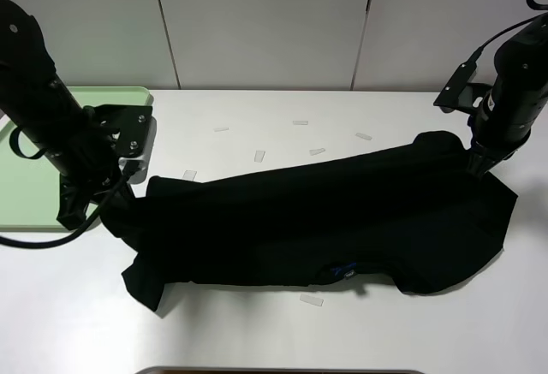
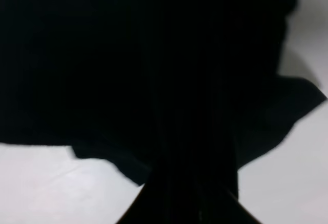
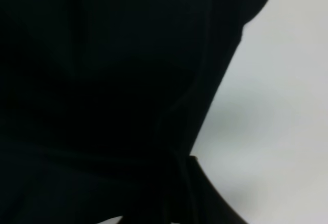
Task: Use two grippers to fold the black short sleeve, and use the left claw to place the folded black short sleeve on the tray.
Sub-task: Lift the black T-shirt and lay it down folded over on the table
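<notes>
The black short sleeve (image 1: 325,220) lies stretched across the white table, folded lengthwise into a long band. My left gripper (image 1: 110,196) is down at its left end and my right gripper (image 1: 476,164) at its far right corner. Both ends of the cloth are drawn up toward the grippers. In the left wrist view the black cloth (image 2: 128,55) fills the frame and gathers into pleats at the jaws. The right wrist view shows the same cloth (image 3: 102,80) bunching toward its jaws. The fingers themselves are only partly hidden by the dark cloth. The green tray (image 1: 26,160) sits at the far left.
Several small clear tape marks (image 1: 259,156) lie on the table behind the shirt, and one (image 1: 312,300) lies in front. A blue label (image 1: 345,269) shows at the shirt's front edge. A loose sleeve (image 1: 144,281) sticks out at the front left.
</notes>
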You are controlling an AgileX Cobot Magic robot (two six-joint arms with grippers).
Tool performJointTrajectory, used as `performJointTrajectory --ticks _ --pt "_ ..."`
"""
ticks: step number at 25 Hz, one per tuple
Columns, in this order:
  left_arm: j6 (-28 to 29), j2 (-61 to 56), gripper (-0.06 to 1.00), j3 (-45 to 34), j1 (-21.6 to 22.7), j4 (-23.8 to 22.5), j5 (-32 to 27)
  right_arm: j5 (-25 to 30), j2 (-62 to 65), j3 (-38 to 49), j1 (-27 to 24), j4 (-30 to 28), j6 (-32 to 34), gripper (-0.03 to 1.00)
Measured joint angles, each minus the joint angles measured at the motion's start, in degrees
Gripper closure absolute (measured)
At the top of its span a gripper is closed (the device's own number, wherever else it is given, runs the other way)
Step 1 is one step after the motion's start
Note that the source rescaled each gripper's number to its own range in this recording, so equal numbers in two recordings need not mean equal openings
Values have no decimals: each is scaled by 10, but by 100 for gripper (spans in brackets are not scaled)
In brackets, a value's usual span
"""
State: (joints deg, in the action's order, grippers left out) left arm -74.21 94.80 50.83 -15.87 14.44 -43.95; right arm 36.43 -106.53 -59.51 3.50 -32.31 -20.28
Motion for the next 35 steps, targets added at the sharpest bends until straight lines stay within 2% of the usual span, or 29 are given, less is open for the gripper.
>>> performJointTrajectory --ticks 5,12,14,17,18,20,21,23,25,29,35 --pt "-19 0 94 -15 0 10 -3 18 -11 28 0 10 -1 97" --pt "-21 0 92 -16 0 10 -30 15 -14 82 0 13 -1 97" --pt "-21 0 86 -16 0 0 -42 17 -14 84 0 12 1 97" --pt "-21 0 64 -19 3 -26 -68 36 -14 84 -2 -1 9 93" --pt "-17 0 55 -19 3 -27 -72 43 -14 84 -2 -1 11 88" --pt "4 0 41 -19 3 -27 -81 51 -14 84 -2 4 13 69" --pt "4 0 41 -19 3 -27 -81 55 -14 84 -2 9 16 55" --pt "40 0 32 -19 3 -27 -85 59 -14 84 -2 19 27 24" --pt "51 0 30 -19 3 -27 -88 58 -14 84 -2 27 44 6" --pt "57 -1 29 -19 3 -27 -96 58 -4 84 -2 40 72 -2" --pt "89 -22 29 5 3 -20 -75 34 48 84 -2 59 78 -3"
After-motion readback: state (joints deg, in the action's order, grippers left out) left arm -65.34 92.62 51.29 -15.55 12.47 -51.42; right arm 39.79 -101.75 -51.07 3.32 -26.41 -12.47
